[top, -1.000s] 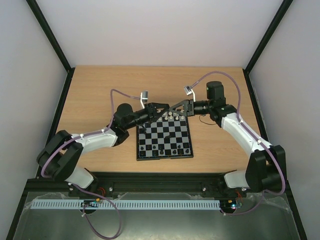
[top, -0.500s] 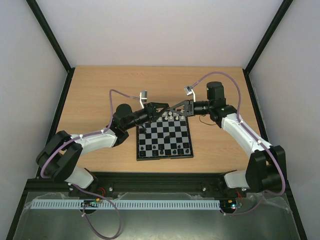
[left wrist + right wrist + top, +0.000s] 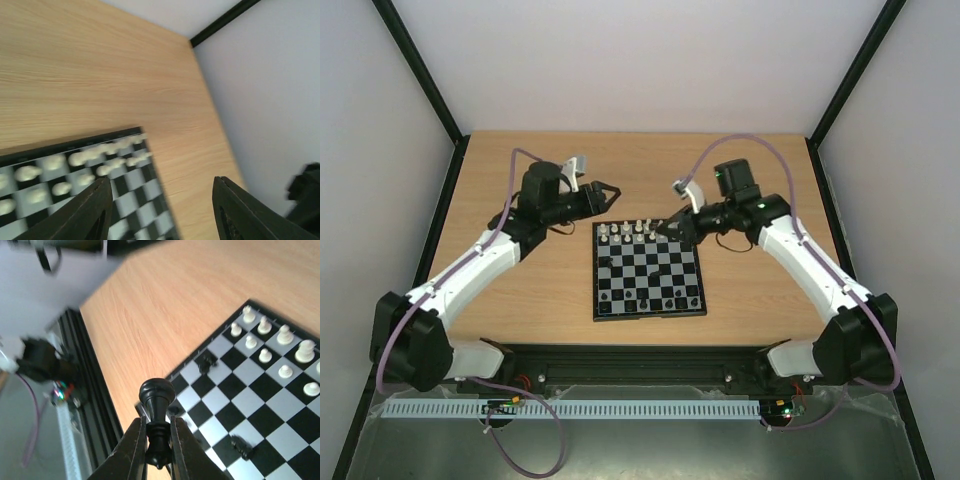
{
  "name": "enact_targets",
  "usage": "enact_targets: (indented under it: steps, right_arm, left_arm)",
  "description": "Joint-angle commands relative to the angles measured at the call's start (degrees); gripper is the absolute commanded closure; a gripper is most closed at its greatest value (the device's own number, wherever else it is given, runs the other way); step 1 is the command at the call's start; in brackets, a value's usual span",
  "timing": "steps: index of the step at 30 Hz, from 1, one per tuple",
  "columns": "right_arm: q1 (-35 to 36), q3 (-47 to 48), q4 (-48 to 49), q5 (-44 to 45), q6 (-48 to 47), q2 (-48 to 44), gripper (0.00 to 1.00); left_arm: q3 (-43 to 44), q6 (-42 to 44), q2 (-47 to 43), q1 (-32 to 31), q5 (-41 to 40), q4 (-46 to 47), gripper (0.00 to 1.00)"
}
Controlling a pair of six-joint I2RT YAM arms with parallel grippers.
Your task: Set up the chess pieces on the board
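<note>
The chequered board (image 3: 649,272) lies at the table's middle. White pieces (image 3: 638,230) line its far rows and black pieces (image 3: 650,300) stand near its front edge. My right gripper (image 3: 672,228) hovers over the board's far right part, shut on a black piece (image 3: 156,412) held by its stem. In the right wrist view the board (image 3: 260,385) lies below with white pieces (image 3: 280,347) and a few black pieces (image 3: 206,362) on it. My left gripper (image 3: 610,193) is open and empty, raised above the table left of the board's far corner. Its view shows the board (image 3: 75,170) blurred.
The black frame rail (image 3: 650,355) runs along the table's front edge. Bare wood lies behind and on both sides of the board. White walls with black corner posts (image 3: 420,70) enclose the table.
My left gripper has pulled back from the board's far edge to the left and up. My right gripper has swung from the far edge to above the board, holding a black piece.
</note>
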Motion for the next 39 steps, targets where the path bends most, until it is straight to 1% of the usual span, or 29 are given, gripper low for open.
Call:
enact_targets:
  steps: [1,6,9,11,15,18,22,28,39]
  right_arm:
    - [7.9,2.4,-16.1,14.9,-16.2,1.5,0.93]
    - [16.4,3.0,-21.8,28.7,-23.8,1.9,0.92]
    - [21.7,2.1,-23.4,36.5,-25.6,2.8,0.92]
    - [24.9,1.1,-24.0,41.2,-26.2,4.0,0.92]
    - [29.7,-0.6,-24.2,47.3,-26.6,7.5,0.92]
    - [31.8,-1.0,-23.8,49.4,-26.2,10.2,0.92]
    - [34.2,-0.8,-23.9,51.1,-25.6,13.6,0.92]
    - [35.6,-0.8,-24.4,54.4,-25.6,17.1,0.93]
    - [35.8,-2.1,-23.3,53.2,-25.0,19.6,0.92]
  left_arm:
    - [1.3,19.5,-2.5,3.1,-7.7,-25.5,0.44]
    - [-6.1,20.0,-8.4,5.5,-10.8,-20.2,0.42]
    - [-10.4,20.6,-9.9,8.4,-11.9,-17.3,0.42]
    - [-11.2,19.9,-10.2,11.3,-11.1,-17.9,0.43]
    - [-11.5,19.9,-11.8,14.0,-8.8,-17.0,0.42]
    - [-12.0,19.5,-12.3,15.6,-7.6,-16.9,0.42]
    - [-12.1,19.4,-12.7,16.2,-7.4,-16.9,0.42]
    - [-12.4,19.0,-12.8,16.7,-6.6,-16.6,0.42]
    - [-13.1,18.0,-12.4,16.8,-2.1,-14.3,0.42]
